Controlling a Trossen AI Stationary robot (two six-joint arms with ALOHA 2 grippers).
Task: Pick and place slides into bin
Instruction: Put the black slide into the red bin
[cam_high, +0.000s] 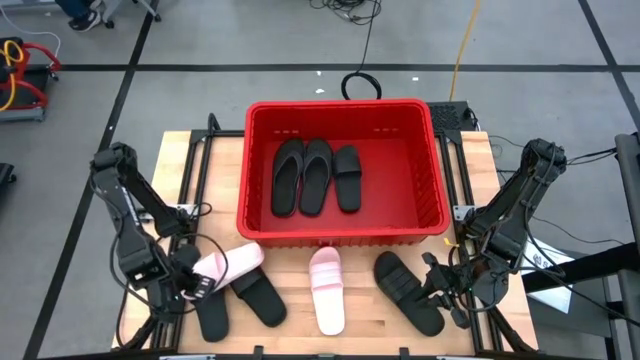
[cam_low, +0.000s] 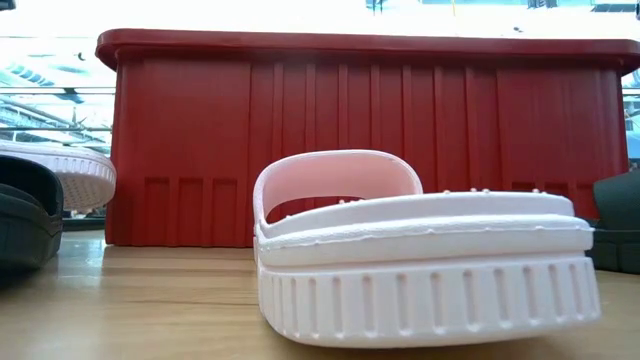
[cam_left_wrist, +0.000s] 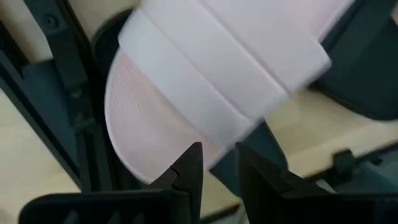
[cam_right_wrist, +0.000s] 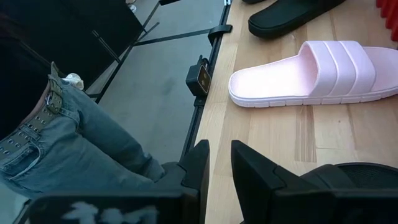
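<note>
The red bin (cam_high: 340, 105) stands at the table's far middle, with three black slides (cam_high: 315, 175) lying flat inside. One pink slide (cam_high: 232, 264) lies slanted at the near left, partly resting on a black slide (cam_high: 255, 297). My left gripper (cam_left_wrist: 217, 165) points down over this pink slide's side, where the broad strap (cam_left_wrist: 205, 68) ends. It is open, with one finger over the footbed and one outside the rim. A second pink slide (cam_high: 326, 290) lies flat at the near middle. My right gripper (cam_high: 440, 285) waits at the near right beside a black slide (cam_high: 405, 285), its fingers slightly apart with nothing between them.
Another black slide (cam_high: 212, 318) lies near the table's front left corner. In the right wrist view a person in jeans (cam_right_wrist: 56, 143) stands just off the table's near edge. Bare wood shows between the middle pink slide and the black slides on either side.
</note>
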